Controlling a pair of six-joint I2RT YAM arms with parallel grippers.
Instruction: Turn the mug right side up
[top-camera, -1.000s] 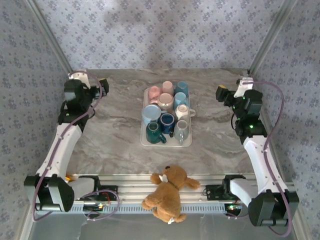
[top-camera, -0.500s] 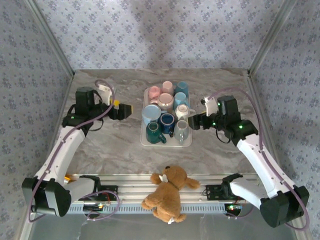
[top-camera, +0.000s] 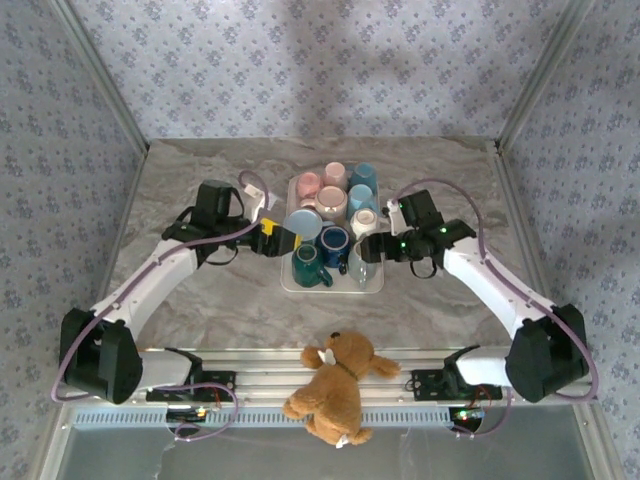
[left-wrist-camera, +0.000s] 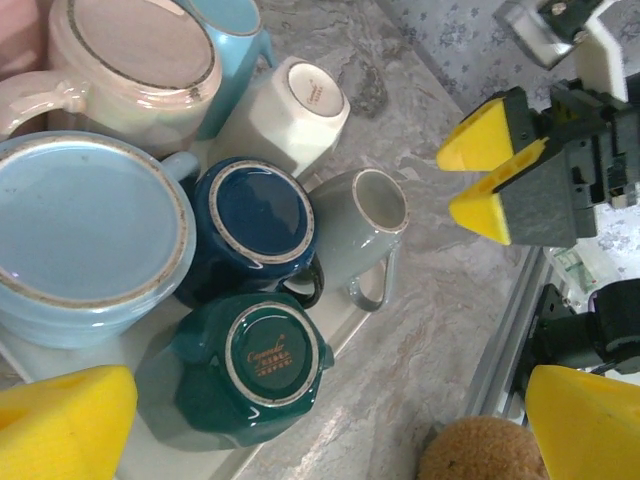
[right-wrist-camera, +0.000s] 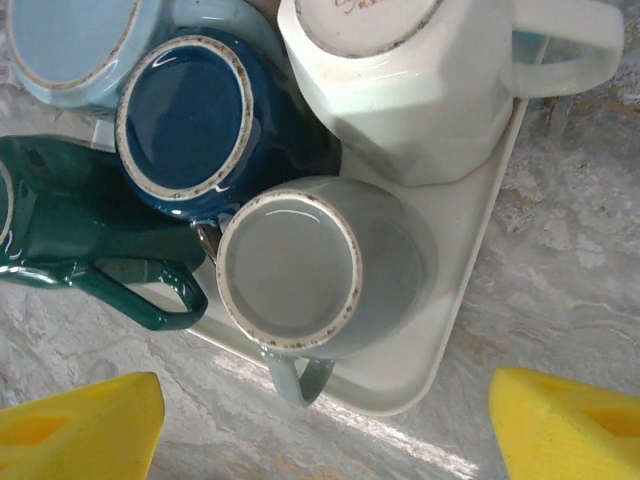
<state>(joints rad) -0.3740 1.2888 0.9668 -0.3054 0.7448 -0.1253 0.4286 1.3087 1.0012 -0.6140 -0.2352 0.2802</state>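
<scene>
Over a crowded tray: I am hovering my right end effector (top-camera: 362, 248) above the grey mug (right-wrist-camera: 290, 265). The mug is sitting base-up at the near right corner of the white tray (right-wrist-camera: 455, 335), with its handle pointing at the tray's near rim. Every mug here looks inverted, so I am judging this one to be the target because my right wrist camera is centring on it. Its yellow fingers (right-wrist-camera: 80, 425) are standing wide apart and pinching nothing. My left end effector (top-camera: 281, 239) is likewise spread and empty, hanging at the tray's left edge by the dark green mug (left-wrist-camera: 250, 365).

The step in hand is the approach. To do it well, I am thinking one finger should go down the mug's free side toward the tray rim. The other should go into the narrow gap beside the navy mug (right-wrist-camera: 185, 115), which sits just beside the grey one, as does the white mug (right-wrist-camera: 410, 90). The mug probably needs lifting clear of its neighbours before it is rolled over, or the handle may snag.

Both arms are reaching forward and inward across the counter (top-camera: 200, 300), elbows bowing outward and wrists pitching down toward the tray.
</scene>
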